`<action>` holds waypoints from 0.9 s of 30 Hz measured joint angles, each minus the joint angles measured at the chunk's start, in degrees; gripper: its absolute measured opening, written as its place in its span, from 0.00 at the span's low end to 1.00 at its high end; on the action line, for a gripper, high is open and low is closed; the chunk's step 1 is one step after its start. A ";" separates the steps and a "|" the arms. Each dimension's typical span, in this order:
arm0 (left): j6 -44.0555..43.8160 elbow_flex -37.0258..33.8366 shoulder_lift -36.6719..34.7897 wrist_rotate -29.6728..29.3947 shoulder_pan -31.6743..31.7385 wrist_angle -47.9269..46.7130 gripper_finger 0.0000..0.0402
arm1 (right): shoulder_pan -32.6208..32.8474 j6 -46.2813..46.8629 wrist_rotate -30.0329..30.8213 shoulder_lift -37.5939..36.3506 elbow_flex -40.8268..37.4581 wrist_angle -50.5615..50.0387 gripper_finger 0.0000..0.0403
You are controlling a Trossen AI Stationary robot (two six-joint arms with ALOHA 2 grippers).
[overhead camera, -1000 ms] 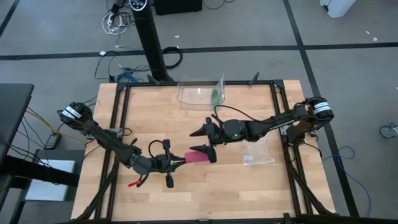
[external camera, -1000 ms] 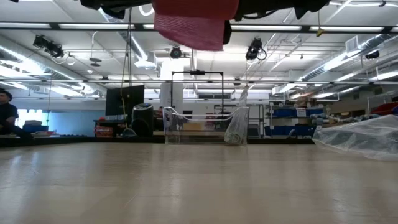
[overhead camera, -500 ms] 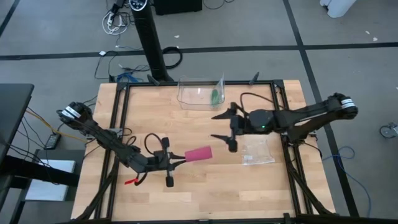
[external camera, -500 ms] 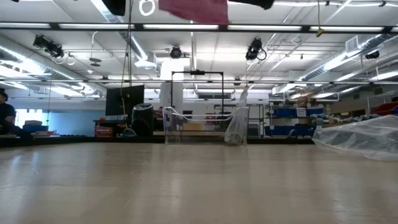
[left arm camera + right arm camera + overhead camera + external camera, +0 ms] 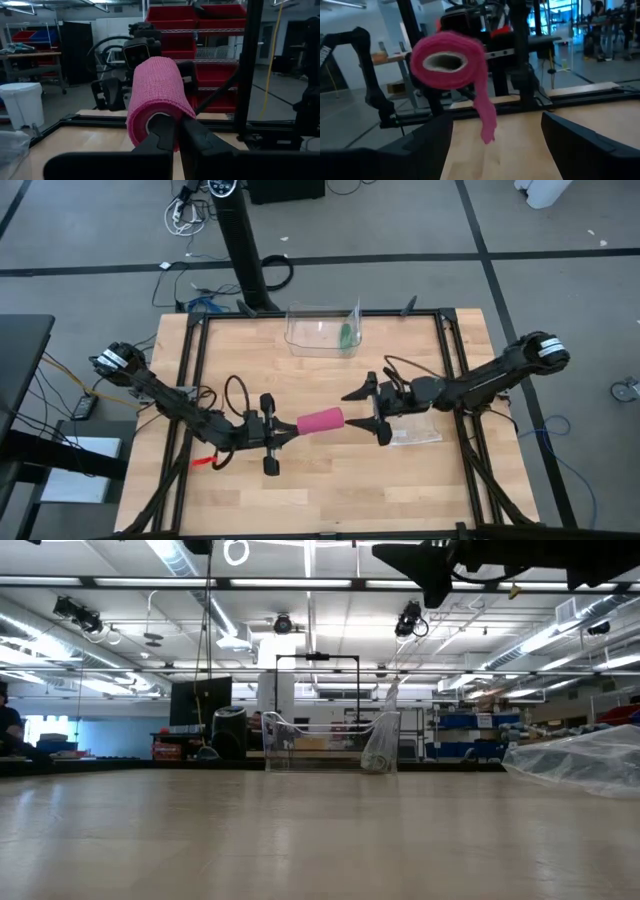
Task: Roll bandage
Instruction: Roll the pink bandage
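Note:
The bandage (image 5: pixel 321 421) is a small magenta-pink roll with a hollow core, held level above the middle of the table. A short loose tail (image 5: pixel 487 117) hangs from it. My left gripper (image 5: pixel 287 430) is shut on the roll's left end. My right gripper (image 5: pixel 366 412) stands just right of the roll's free end, wide open and touching nothing. In the right wrist view the roll (image 5: pixel 448 59) shows end-on ahead of the spread fingers. The roll is above the low view's frame. My left gripper holds the roll by the rim of its left end (image 5: pixel 156 131), at the lower side of the hollow core. The fingers (image 5: pixel 192 137) come level from the table's left and lie along the roll. The roll sticks out beyond them, lifted clear of the table.
A clear plastic container (image 5: pixel 322 330) holding a small green item (image 5: pixel 345 334) stands at the far edge. A clear flat plastic piece (image 5: pixel 415 426) lies under my right arm. A red object (image 5: pixel 203 462) lies by my left arm. A person (image 5: pixel 10 730) is far behind the table.
My right gripper has drawn back from the bandage toward the table's right edge, then come part of the way back. The bandage, which hung as a flat flap below my left gripper, has risen out of the low view and now shows as a round roll.

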 joint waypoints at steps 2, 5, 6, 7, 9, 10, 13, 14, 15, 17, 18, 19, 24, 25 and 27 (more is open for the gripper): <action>-0.06 0.00 0.00 0.68 0.45 0.27 0.03 | 0.25 0.04 0.00 2.24 0.21 2.43 0.75; -0.06 0.00 0.00 1.70 0.89 0.31 0.03 | 0.03 0.01 0.02 4.99 1.99 2.96 0.72; -0.07 0.00 0.00 1.71 0.96 0.36 0.03 | -0.08 -0.09 0.03 5.76 2.69 3.06 0.72; -0.05 0.00 0.00 1.69 0.96 0.44 0.03 | -0.16 -0.20 0.03 6.43 3.26 3.00 0.71; 0.11 0.00 0.00 1.71 1.00 0.67 0.03 | -0.19 -1.26 0.08 7.77 4.51 2.94 0.68; 0.19 -0.02 0.00 1.69 1.00 0.80 0.03 | -0.16 -1.85 0.05 8.14 5.05 2.91 0.66; 0.74 -0.02 0.00 1.67 1.00 1.70 0.03 | -0.08 -2.51 0.04 9.68 6.63 3.10 0.56; 1.36 -0.02 0.00 1.69 1.00 2.08 0.03 | -0.07 -2.52 0.04 10.24 7.00 3.03 0.51; 1.56 -0.02 0.02 1.69 1.00 2.40 0.03 | -0.08 -2.49 0.04 10.84 7.43 3.02 0.46; 2.51 -0.02 0.02 1.73 1.00 3.32 0.03 | 0.18 -2.53 0.12 11.99 8.25 3.29 0.33; 3.03 -0.02 0.02 1.70 1.00 3.35 0.03 | 0.38 -2.71 0.37 12.53 8.55 3.75 0.27; 3.33 -0.02 0.02 1.66 1.00 3.44 0.03 | 0.67 -2.99 0.48 12.90 8.59 4.41 0.20; 6.86 -0.05 0.02 -1.47 1.00 3.85 0.03 | 2.16 -4.47 0.56 13.56 8.65 7.80 0.02; 7.61 -0.07 0.02 -2.67 1.00 3.69 0.03 | 2.50 -4.19 0.56 13.41 8.69 8.05 0.03; 9.18 -0.07 0.02 -4.50 1.00 3.68 0.03 | 3.20 -4.04 0.76 12.98 8.70 8.07 0.03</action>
